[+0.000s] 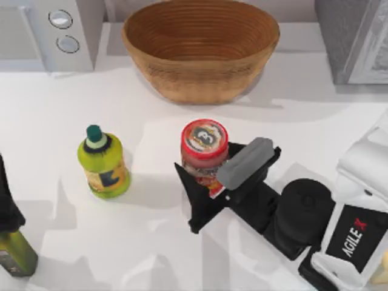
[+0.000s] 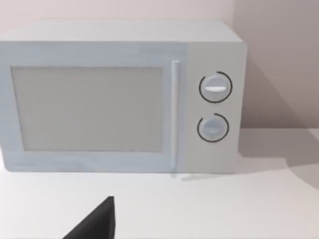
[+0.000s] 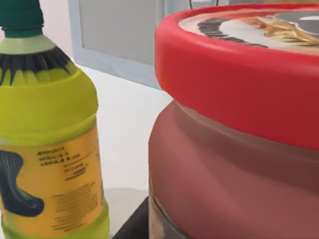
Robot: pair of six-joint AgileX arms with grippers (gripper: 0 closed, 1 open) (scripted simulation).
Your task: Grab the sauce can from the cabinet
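Note:
The sauce can, short and red with a red-rimmed printed lid, stands upright in the middle of the table, well away from the grey cabinet at the back right. My right gripper reaches in from the right and is shut on the can, with one black finger against its front-left side and the other behind it. In the right wrist view the sauce can looms very close. My left arm is parked at the table's left edge, and one dark fingertip shows in its wrist view.
A yellow-green bottle with a dark green cap stands left of the can. A woven basket sits at the back centre, and a white microwave at the back left. An olive bottle is at the front left.

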